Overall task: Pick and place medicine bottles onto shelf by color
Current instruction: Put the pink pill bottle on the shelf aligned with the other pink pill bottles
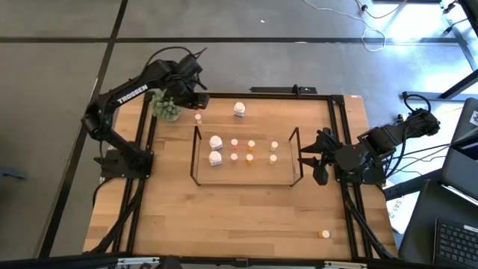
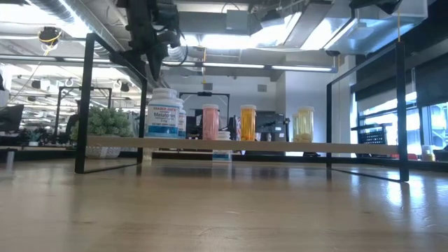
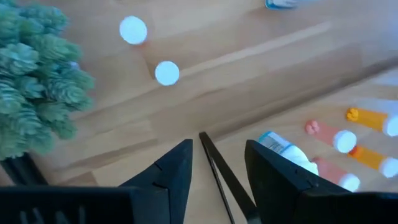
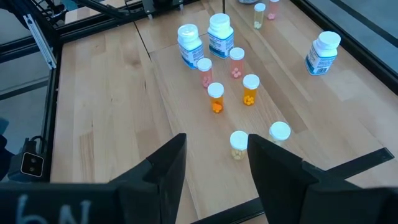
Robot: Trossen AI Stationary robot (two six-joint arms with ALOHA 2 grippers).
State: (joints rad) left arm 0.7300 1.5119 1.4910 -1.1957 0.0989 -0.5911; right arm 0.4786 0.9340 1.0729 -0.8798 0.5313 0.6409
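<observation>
The left end effector (image 1: 196, 99) hangs over the bench's (image 1: 246, 213) far left corner beside the green plant (image 1: 166, 107), fingers parted and empty above two small white-capped bottles (image 3: 166, 73). The right end effector (image 1: 308, 161) waits released just outside the shelf's (image 1: 243, 181) right end. On the shelf stand two white bottles (image 1: 216, 142), pink (image 1: 234, 143), orange (image 1: 251, 144) and cream ones (image 1: 274, 146). The low view hides the rear row. Another white bottle (image 1: 239, 110) stands behind the shelf; an orange one (image 1: 323, 234) lies near the front right edge.
</observation>
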